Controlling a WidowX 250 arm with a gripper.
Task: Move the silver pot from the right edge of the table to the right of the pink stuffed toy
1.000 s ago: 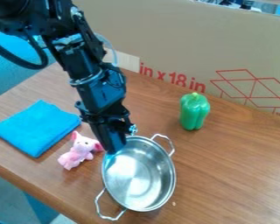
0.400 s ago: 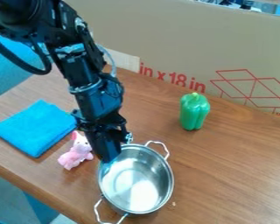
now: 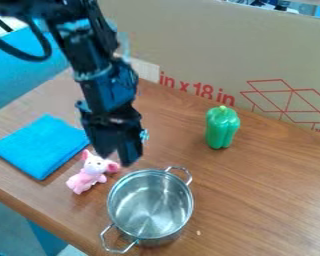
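A shiny two-handled metal pot (image 3: pixel 149 206) stands upright on the wood-look table (image 3: pixel 269 200), and my gripper (image 3: pixel 116 156) hangs near its far left rim, jaws spread. Left of the pot sits a small pink toy pig (image 3: pixel 90 174), with a folded bright blue cloth (image 3: pixel 41 146) farther left; beyond the pot to the right stands a green bell pepper (image 3: pixel 221 129). Well behind the pot, brown cardboard (image 3: pixel 189 40) bears large red lettering (image 3: pixel 197 90) and a red line drawing (image 3: pixel 291 100).
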